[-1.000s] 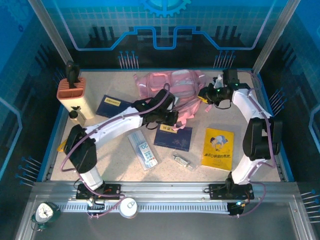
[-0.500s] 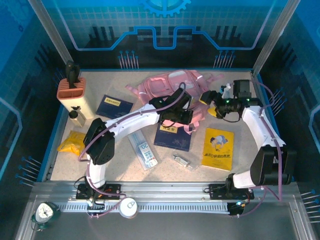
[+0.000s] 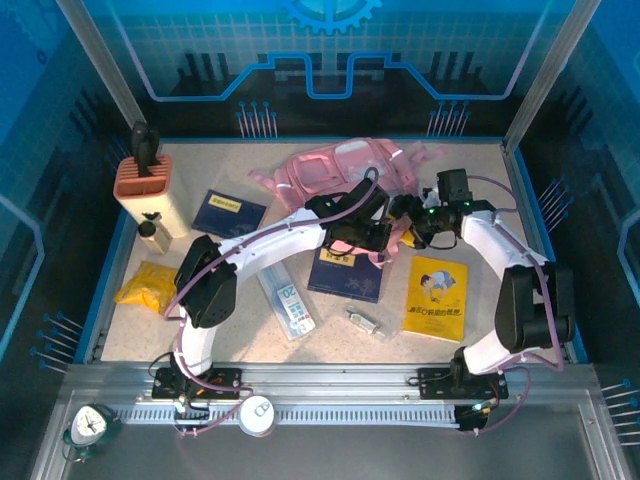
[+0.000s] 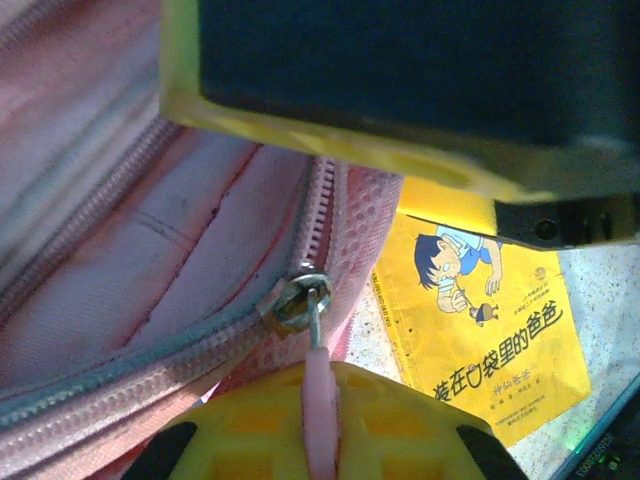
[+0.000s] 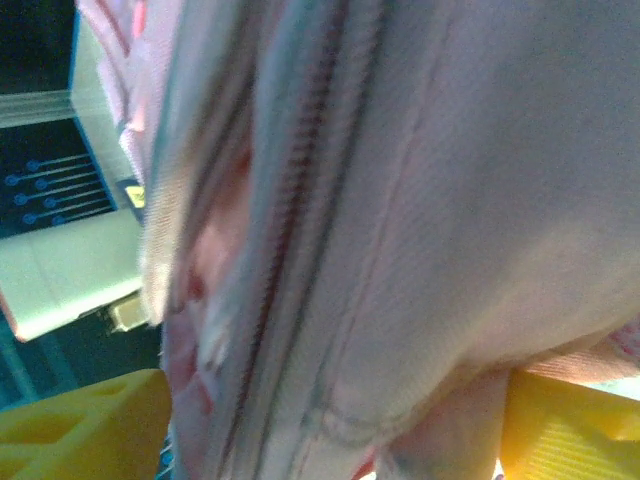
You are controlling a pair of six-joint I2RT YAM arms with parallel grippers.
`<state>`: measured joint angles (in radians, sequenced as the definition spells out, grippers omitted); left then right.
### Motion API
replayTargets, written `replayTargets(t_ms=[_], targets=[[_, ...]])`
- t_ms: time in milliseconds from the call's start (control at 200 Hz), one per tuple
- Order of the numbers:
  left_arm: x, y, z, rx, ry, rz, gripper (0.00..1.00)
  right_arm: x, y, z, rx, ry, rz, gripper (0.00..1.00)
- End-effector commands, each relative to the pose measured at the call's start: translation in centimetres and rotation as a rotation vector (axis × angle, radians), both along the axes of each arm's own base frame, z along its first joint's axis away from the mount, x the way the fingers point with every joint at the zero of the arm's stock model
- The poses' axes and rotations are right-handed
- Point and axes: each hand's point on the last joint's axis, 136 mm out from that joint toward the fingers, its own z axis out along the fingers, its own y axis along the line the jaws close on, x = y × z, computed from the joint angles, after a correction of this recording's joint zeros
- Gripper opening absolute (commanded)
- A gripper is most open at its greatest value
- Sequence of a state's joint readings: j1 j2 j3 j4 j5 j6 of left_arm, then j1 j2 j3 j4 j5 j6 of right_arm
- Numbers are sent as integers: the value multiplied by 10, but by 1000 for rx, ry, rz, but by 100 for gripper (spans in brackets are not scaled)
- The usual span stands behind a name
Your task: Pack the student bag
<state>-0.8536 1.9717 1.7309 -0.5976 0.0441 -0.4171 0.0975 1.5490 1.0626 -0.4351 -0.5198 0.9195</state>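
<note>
Left wrist view: left claw is pressed together on the pink zip pull. The slider sits just above it, and the zip teeth run off straight up and down-left along the bag. Right claw is spread, with one yellow finger either side of a fold of bag cloth. Can't tell if the pads actually bear on it.

Where the bag sits: far middle of the bench, with its near-right corner raised toward the two claws. From the top camera, left claw is on the bag's near edge. Right claw is just beside it to the right, with pink cloth at both.

Risks as I read it:
- The pull tab is thin and soft. A tug off the line of the teeth could slip it out of the pinch or jam the slider.
- If the right claw isn't clamped, nothing braces the bag. The left pull would then drag the whole bag over the bench instead of running the zip.
- Loose cloth beside the teeth could get caught in the slider.
- The claws are almost touching, so a small misstep knocks them together.
- A sliding bag could shove or cover the yellow book and blue book lying just in front.
</note>
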Motion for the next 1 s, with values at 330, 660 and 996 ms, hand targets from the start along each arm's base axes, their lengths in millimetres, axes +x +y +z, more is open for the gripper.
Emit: replayTargets(t_ms=[330, 660, 996], targets=[[-9, 20, 30, 50, -105, -66, 0, 40, -70, 15, -232, -125, -43, 4], [3, 91, -10, 149, -16, 57, 0, 82, -110, 44, -233, -170, -69, 3], [30, 36, 7, -4, -40, 59, 0, 24, -84, 63, -325, -95, 18, 78]])
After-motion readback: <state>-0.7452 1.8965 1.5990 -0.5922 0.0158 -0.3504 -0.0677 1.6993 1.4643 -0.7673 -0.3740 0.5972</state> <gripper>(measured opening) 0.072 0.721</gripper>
